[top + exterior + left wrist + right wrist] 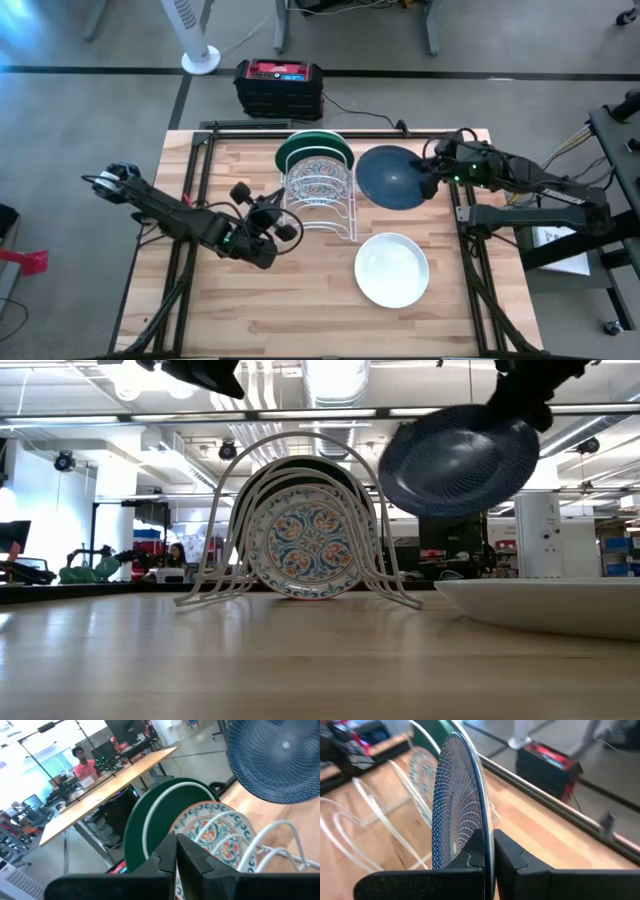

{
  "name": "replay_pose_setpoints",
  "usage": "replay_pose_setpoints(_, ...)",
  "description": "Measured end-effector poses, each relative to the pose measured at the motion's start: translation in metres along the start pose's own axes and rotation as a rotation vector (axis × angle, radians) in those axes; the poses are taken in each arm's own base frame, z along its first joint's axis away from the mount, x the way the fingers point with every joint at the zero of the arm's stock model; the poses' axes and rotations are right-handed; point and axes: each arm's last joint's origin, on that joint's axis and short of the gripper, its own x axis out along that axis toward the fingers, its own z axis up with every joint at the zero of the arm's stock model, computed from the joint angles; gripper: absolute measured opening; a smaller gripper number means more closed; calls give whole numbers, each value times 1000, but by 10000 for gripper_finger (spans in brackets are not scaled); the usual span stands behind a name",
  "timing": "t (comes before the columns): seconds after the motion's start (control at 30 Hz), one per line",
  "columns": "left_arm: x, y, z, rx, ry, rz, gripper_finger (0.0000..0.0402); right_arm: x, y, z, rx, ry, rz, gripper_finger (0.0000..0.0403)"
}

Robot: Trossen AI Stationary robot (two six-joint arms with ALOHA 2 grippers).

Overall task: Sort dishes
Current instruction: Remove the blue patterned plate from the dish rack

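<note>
The blue speckled dish (393,177) is in the air to the right of the white wire rack (335,215), held by my right gripper (430,180). The green dish (315,147) and the floral dish (320,176) stand on edge in the rack's slots, the green one farther back. The plain white dish (392,269) lies flat on the table, toward the near right. My left gripper (176,852) is shut and empty just left of the rack, pointing at the two racked dishes. My right gripper pinches the blue dish's rim (485,832) between its two fingers, one finger on each face. The fingers come from the table's right side, slanting downward. The dish is lifted clear of the table and tilted, as the low view (458,460) shows.
A black and red box (280,85) stands behind the table's far edge, and a white fan base (200,60) stands on the floor. Dark frame rails run along the table's left and right sides. Bare wood lies at the near left.
</note>
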Motion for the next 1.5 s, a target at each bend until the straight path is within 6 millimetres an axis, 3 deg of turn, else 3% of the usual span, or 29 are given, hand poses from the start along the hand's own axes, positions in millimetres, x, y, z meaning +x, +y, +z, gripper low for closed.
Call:
replay_pose_setpoints(0.3, -3, 12, 7, -6, -32, 57, 0, -2, -6, -11, 44, 88, -81, 2)
replay_pose_setpoints(0.67, -4, 20, 9, 26, -36, 68, 0, 22, -6, -30, 75, 199, -142, 2)
replay_pose_setpoints(1.5, -8, 39, 13, 16, -54, 112, 0, 44, -10, -54, 134, 251, -252, 2)
